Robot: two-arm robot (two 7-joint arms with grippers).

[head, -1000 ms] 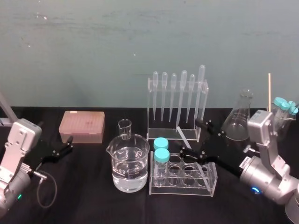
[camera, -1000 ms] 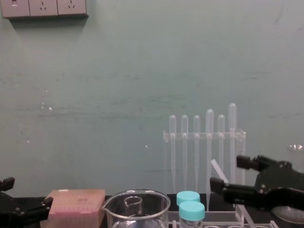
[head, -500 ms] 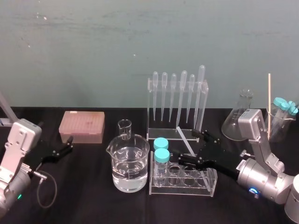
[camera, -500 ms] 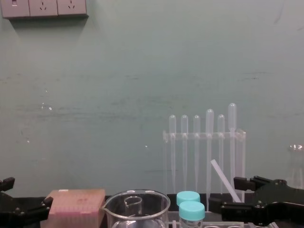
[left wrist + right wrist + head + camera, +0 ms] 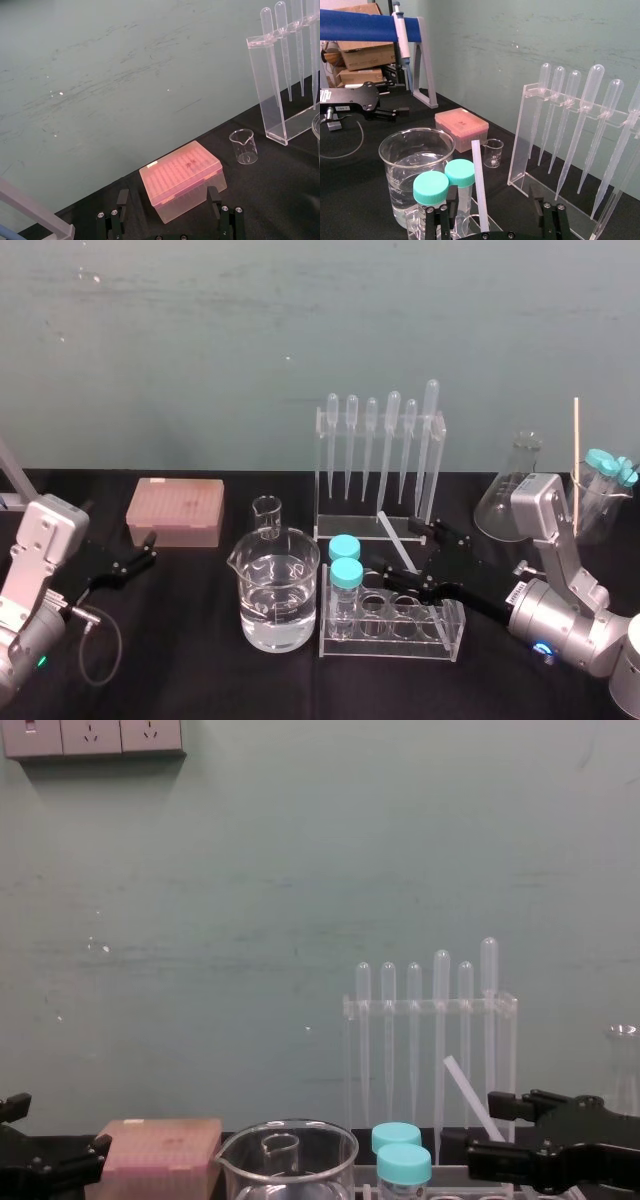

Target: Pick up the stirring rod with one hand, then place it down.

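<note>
Stirring rod (image 5: 479, 190): stood tilted in tube rack (image 5: 390, 650), lower end near rack base, upper end leaning toward pipette stand (image 5: 325, 490).
Right gripper (image 5: 392, 550): hung low over rack, fingers spread wide either side of rod, neither touching.
Left gripper (image 5: 125, 565): parked on bench (image 5: 200, 660) near pink box (image 5: 175, 510), fingers apart.
Water beaker (image 5: 275, 590): stood just beside rack.

Black table (image 5: 180, 650): beaker (image 5: 277, 592), tube rack (image 5: 398, 628), pink box (image 5: 175, 511).

Right gripper (image 5: 400, 555) low, fingers (image 5: 536, 200) seemingly apart, left gripper (image 5: 148, 548) parked
</note>
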